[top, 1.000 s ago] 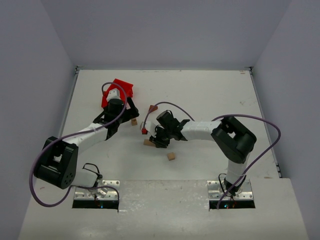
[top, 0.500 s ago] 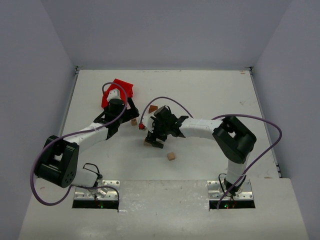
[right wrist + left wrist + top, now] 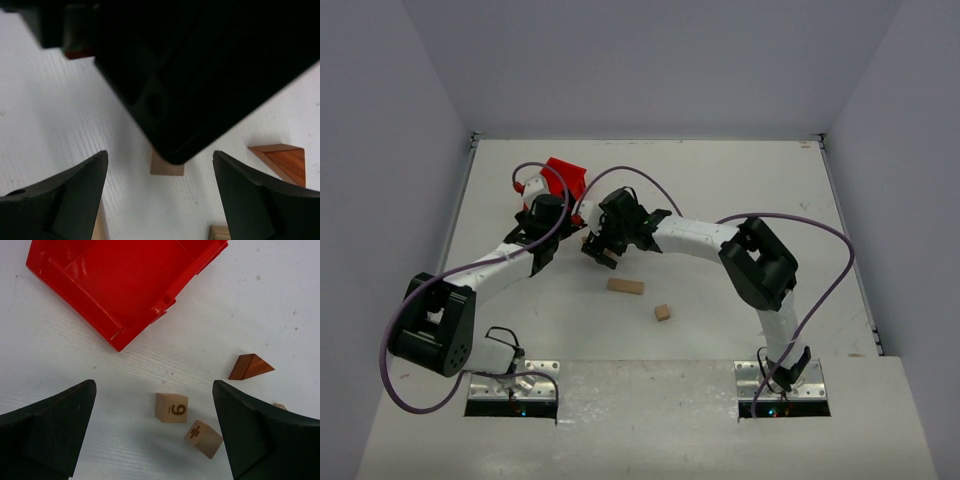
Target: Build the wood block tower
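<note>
Hovering just short of the bin (image 3: 125, 285), the left gripper (image 3: 153, 385) stands wide open and holds nothing. On the table (image 3: 280, 300) between its fingers (image 3: 50, 430) lie a cube (image 3: 171, 408) printed with a 6 or a 9 and a second cube (image 3: 203, 439) printed with a division sign. This one is turned at an angle, with a corner close to the first. The wedge (image 3: 251, 367) lies on its side near the tip of the other finger, apart from both cubes.

The right gripper (image 3: 160, 152) hangs close beside the left one, its jaws also spread wide with nothing between them. In its wrist view a dark bulk (image 3: 200, 60), blurred, fills the upper part and hides most of a pale block (image 3: 166, 169) on the table beneath. The wedge sits off to one side of that block, not touching it. Slivers of pale wood at the bottom edge are too cut off to identify.

From above, a slab (image 3: 625, 286) lies flat nearer the arm bases, well clear of both grippers. A third cube (image 3: 663, 312) sits near it but apart. Every piece in view rests on the table itself.
</note>
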`<act>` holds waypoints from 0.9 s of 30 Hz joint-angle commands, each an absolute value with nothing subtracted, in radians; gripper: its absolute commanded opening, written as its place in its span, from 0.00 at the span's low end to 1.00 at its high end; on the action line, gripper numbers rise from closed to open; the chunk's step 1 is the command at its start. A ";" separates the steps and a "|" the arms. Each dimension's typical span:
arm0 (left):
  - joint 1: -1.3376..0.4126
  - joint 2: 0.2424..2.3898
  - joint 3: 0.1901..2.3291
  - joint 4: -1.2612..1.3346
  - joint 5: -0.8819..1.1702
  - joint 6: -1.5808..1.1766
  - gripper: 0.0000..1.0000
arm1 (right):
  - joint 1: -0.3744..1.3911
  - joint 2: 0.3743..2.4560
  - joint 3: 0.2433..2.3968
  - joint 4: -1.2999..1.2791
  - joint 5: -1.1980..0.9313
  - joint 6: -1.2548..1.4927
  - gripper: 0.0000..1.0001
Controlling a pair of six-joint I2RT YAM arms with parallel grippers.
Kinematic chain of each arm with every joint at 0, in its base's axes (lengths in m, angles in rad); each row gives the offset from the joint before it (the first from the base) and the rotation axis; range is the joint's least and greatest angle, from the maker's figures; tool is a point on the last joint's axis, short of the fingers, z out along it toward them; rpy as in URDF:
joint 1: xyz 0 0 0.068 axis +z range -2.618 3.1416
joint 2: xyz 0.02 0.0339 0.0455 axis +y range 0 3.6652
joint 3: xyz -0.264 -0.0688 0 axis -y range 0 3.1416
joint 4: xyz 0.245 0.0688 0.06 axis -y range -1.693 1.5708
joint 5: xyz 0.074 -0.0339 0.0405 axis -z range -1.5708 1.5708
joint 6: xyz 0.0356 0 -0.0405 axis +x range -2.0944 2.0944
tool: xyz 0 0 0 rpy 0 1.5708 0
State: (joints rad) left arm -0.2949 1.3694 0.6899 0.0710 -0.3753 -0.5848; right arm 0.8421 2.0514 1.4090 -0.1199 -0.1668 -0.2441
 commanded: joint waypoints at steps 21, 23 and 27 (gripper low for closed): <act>-0.287 1.380 0.709 0.106 -0.420 -0.624 1.00 | 0.808 2.051 1.381 -0.088 -0.127 -0.187 0.67; -0.286 1.391 0.716 0.103 -0.423 -0.628 1.00 | 0.804 2.023 1.349 -0.067 -0.138 -0.179 0.67; -0.281 1.420 0.737 0.088 -0.425 -0.634 1.00 | 0.802 1.983 1.301 -0.034 -0.173 -0.183 0.67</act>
